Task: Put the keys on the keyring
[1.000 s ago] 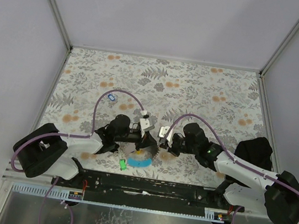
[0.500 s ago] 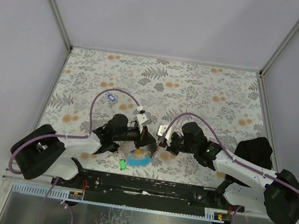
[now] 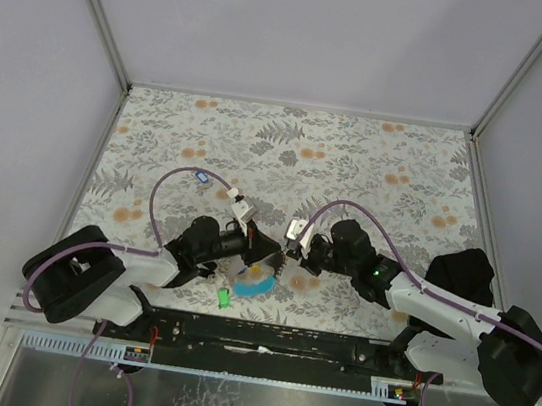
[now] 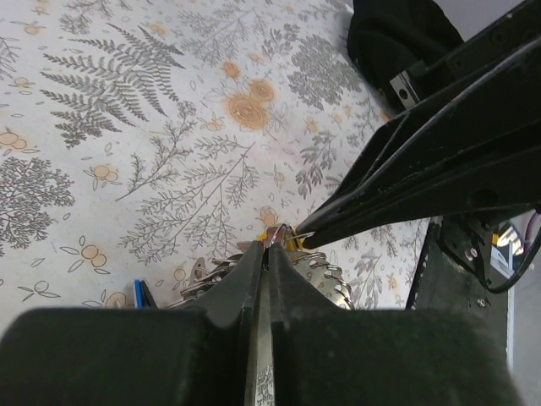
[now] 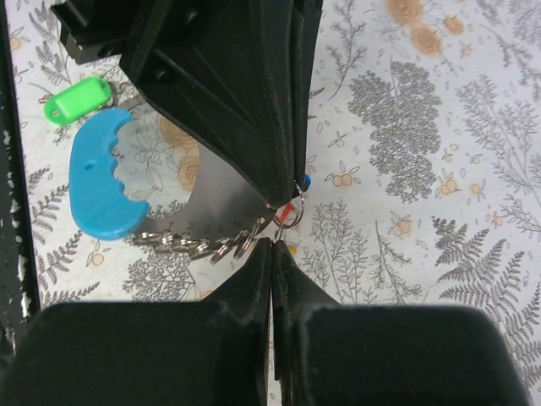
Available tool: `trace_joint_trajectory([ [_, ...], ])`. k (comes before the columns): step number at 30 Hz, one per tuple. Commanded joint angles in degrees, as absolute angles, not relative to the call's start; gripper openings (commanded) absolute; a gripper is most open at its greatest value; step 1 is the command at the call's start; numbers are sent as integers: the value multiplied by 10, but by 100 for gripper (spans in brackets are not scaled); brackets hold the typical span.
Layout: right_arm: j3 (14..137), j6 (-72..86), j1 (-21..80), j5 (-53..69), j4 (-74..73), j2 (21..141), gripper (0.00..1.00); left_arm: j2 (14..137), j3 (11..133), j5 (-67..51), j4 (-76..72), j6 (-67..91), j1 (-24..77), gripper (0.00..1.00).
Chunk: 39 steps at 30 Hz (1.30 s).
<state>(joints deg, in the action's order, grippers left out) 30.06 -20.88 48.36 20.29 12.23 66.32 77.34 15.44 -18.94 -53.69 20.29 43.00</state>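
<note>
The left gripper [image 4: 269, 244], jaws pressed together, appears to nip the thin wire of the keyring [image 5: 286, 215], which sits between both tips near the table's front edge. The right gripper [image 5: 272, 244], jaws also pressed together, touches the ring; whether it pinches cannot be told. Opposed pulling could slip the wire free. The keys [image 5: 203, 247] overlap, so their count is unclear.

Overhead view, two close wrist views over keyring [image 5: 194, 247]
</note>
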Motion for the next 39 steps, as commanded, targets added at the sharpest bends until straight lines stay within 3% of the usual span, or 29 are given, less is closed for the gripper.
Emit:
trace_joint_trajectory([
  [1,314,-192,493,197,131,652,0,785,151,-107,-671,238,421,0],
  [8,317,-208,494,194,153,636,0,773,148,-85,-682,230,419,1],
  [19,341,-247,493,179,179,621,0,670,127,-87,-608,106,415,26],
  [28,372,-316,494,187,128,616,0,607,135,-129,-513,13,415,34],
  [39,389,-344,493,214,75,594,0,633,148,-169,-515,-47,414,45],
])
